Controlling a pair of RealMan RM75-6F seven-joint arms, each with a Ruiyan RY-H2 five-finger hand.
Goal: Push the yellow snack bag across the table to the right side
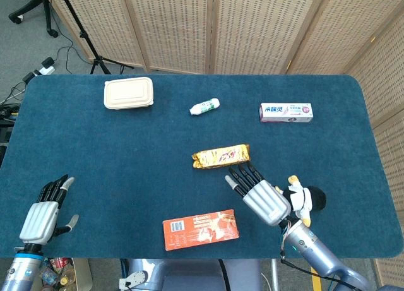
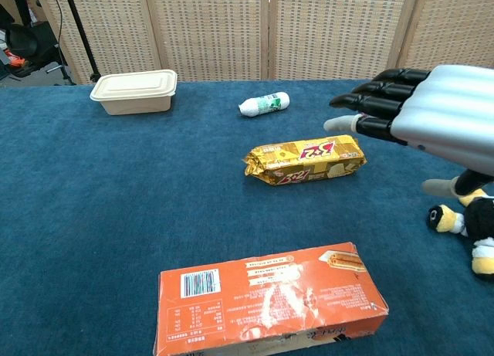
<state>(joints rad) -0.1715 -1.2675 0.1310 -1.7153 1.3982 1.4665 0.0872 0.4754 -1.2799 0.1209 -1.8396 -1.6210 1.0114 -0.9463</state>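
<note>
Nearest the robot, an orange box (image 1: 201, 229) lies flat at the front edge of the blue table (image 1: 126, 152), its barcode end toward the robot's left. To the left of it, at the front left corner, the left hand (image 1: 43, 214) is raised above the cloth with its dark fingers stretched forward and slightly apart, the thumb out to the side, holding nothing and well apart from every object. On the other side of the box, the right hand (image 1: 260, 195) is raised over the table with its fingers (image 2: 370, 103) straight and slightly fanned, palm down, holding nothing; in the head view its fingertips point toward the yellow snack bag (image 1: 221, 156) and end just short of it, and the chest view shows a clear gap between them and the bag's right end. Just behind the right hand's wrist, a small plush penguin (image 1: 302, 200) lies on the cloth, partly covered by the arm. The yellow snack bag sits near the middle of the table, lying flat, its long axis running left to right with the right end angled slightly away from the robot. Farther back, a small white bottle (image 1: 204, 106) lies on its side, a toothpaste box (image 1: 286, 112) lies to the right, and a beige lidded container (image 1: 129, 93) stands at the far left.
</note>
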